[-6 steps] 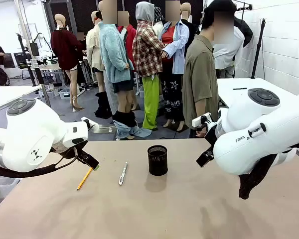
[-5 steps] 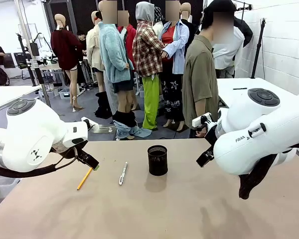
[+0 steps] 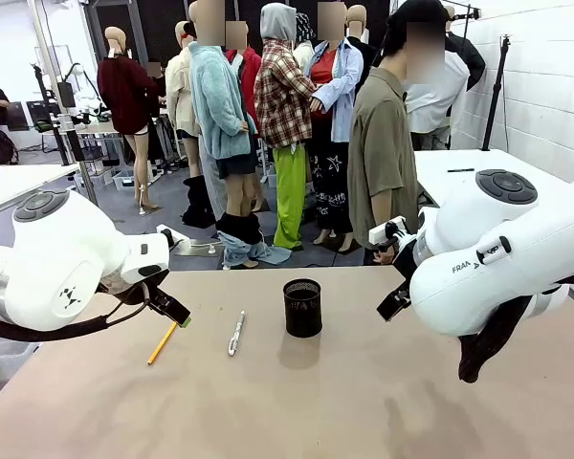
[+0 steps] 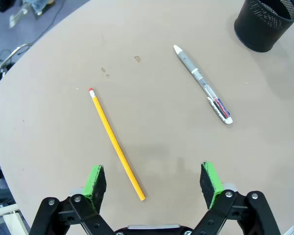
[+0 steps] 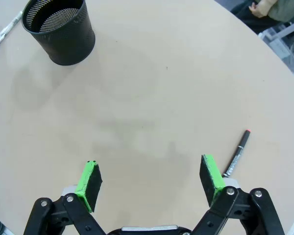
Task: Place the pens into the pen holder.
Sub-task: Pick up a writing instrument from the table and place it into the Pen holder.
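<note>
While the left gripper (image 4: pixel 153 180) and right gripper (image 5: pixel 149 180) are held wide open and empty, the yellow pencil (image 4: pixel 116 145) is seen below the left one, white-silver pen (image 4: pixel 203 84) beside it, black mesh pen holder (image 3: pixel 302 307) upright further on; a dark red-tipped pen (image 5: pixel 236 152) is caught in the right wrist view, a spot the right arm covers in the front view

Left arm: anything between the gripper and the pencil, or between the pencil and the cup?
Nothing visible between the open left gripper and the pencil, just bare table. The white pen lies flat on the table between the pencil and the cup; a lifted carry should pass over it.
</note>
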Robot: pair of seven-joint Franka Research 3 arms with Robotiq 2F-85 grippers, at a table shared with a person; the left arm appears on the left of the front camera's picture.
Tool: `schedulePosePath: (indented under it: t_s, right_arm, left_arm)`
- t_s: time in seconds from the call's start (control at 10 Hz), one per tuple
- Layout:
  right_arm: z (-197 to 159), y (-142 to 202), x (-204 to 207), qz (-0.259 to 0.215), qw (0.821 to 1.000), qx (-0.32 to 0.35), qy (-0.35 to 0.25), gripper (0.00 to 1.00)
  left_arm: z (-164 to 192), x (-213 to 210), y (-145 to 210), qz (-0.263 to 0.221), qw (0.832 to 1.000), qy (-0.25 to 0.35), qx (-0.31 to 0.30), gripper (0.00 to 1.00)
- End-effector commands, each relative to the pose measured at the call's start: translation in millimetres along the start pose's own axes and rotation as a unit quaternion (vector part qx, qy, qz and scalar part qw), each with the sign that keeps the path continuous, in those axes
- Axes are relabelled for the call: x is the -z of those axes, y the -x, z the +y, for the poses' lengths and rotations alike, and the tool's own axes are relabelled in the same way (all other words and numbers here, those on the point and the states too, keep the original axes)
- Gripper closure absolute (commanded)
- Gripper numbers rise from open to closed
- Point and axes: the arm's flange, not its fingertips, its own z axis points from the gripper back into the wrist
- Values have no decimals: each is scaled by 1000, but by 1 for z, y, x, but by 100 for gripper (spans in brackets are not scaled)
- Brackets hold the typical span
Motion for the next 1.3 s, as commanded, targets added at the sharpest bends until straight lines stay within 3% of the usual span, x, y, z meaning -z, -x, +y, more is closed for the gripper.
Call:
schedulePosePath:
  t_s: [0.0, 0.1, 0.2, 0.4, 0.5, 0.7, 0.9, 1.2]
  right_arm:
    - [0, 0, 0, 0, 1000, 0, 0, 0]
    - [0, 0, 0, 0, 1000, 0, 0, 0]
    - [-15, -5, 12, 36, 998, 46, 18, 0]
    - [-41, -11, 22, 60, 992, 109, 34, 0]
    - [-58, -15, 28, 87, 989, 123, 5, 0]
    - [-93, -17, 43, 120, 974, 192, 12, 0]
    - [-107, -16, 60, 171, 959, 224, 11, 0]
    - [-125, -10, 74, 195, 943, 268, 16, 0]
  left_arm:
    - [1, 0, 0, 0, 1000, 0, -1, 0]
    - [1, 0, 0, 0, 1000, 0, -1, 0]
    - [1, 0, 0, 0, 1000, 0, -1, 0]
    - [1, 0, 0, 0, 1000, 0, -1, 0]
    - [1, 0, 0, 0, 1000, 0, -1, 0]
    - [1, 0, 0, 0, 1000, 0, -1, 0]
    - [1, 0, 0, 0, 1000, 0, -1, 0]
    - [1, 0, 0, 0, 1000, 0, -1, 0]
